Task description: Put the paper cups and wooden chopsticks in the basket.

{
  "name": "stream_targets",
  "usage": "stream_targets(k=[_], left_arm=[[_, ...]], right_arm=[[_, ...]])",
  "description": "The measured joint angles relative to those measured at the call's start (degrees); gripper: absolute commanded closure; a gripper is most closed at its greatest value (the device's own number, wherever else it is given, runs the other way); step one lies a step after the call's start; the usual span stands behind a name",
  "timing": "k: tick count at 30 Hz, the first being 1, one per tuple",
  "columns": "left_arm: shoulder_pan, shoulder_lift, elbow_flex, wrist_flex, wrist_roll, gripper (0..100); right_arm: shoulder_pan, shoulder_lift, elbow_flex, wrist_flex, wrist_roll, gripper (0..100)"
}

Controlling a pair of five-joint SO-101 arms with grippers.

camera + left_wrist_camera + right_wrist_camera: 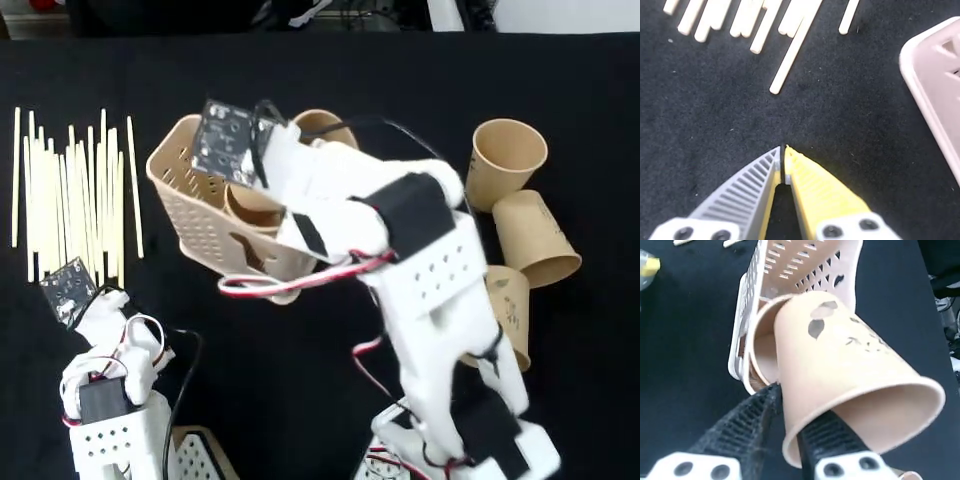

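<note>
My right gripper [785, 407] is shut on the rim of a paper cup [840, 370], one finger inside it and one outside. The cup lies tilted at the mouth of the beige basket [805, 265], its base pointing in, against a second cup [762, 355] inside. In the high view the right arm [420, 250] reaches over the basket [195, 215], where one cup [250, 205] shows. Several wooden chopsticks [75, 195] lie in a row at the far left. My left gripper [784, 150] is shut and empty over bare cloth, short of the chopstick ends [790, 50].
Three more paper cups sit at the right: one upright [505, 155], one on its side [535, 235], one partly under the right arm [508, 310]. The held cup's rim [325, 125] shows beyond the basket. The basket's corner [935, 90] lies close to my left gripper.
</note>
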Motion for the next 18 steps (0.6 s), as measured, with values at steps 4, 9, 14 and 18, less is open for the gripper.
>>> stream_targets(k=[4,9,14,18], left_arm=[[0.00,0.00,0.00,0.00,0.00,97],[0.00,0.00,0.00,0.00,0.00,97],[0.00,0.00,0.00,0.00,0.00,97],[0.00,0.00,0.00,0.00,0.00,97]], right_arm=[[0.00,-2.29,0.97,0.00,0.62,98.5],[0.00,-2.29,4.48,0.00,1.14,86.4],[0.00,-3.96,4.57,0.00,1.14,79.5],[-1.58,-6.95,1.14,0.00,1.14,79.3]])
